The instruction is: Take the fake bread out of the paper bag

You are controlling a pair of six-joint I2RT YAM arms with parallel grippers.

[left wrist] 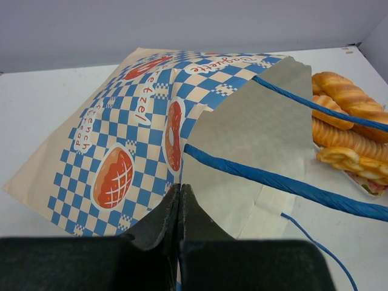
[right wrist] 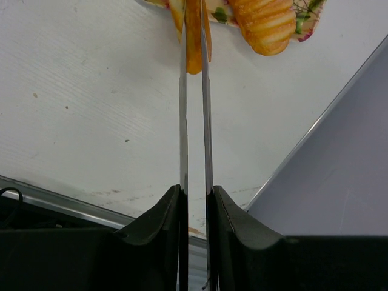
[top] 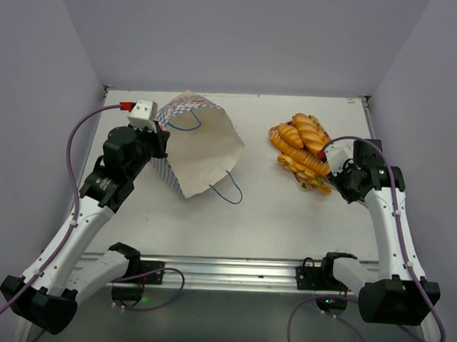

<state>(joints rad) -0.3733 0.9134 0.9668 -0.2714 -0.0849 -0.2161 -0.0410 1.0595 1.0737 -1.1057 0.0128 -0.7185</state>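
Observation:
The paper bag (top: 203, 144) lies on its side at the left, mouth toward the middle, and its blue checks and red logos (left wrist: 133, 121) fill the left wrist view. My left gripper (left wrist: 180, 188) is shut on the rim at the bag's mouth (top: 160, 142). What is inside the bag is hidden. Several pieces of fake bread (top: 301, 143) are piled at the right, also in the left wrist view (left wrist: 345, 115). My right gripper (top: 328, 161) sits at the pile's near right edge. Its thin blades (right wrist: 194, 54) are slightly open above an orange piece of bread (right wrist: 194, 30).
The pile rests on a pink floral tray (right wrist: 309, 21), mostly covered. One blue cord handle trails from the bag onto the table (top: 257, 217); the other hangs across its mouth. A metal rail (top: 232, 270) runs along the near edge. Grey walls close in the back and both sides.

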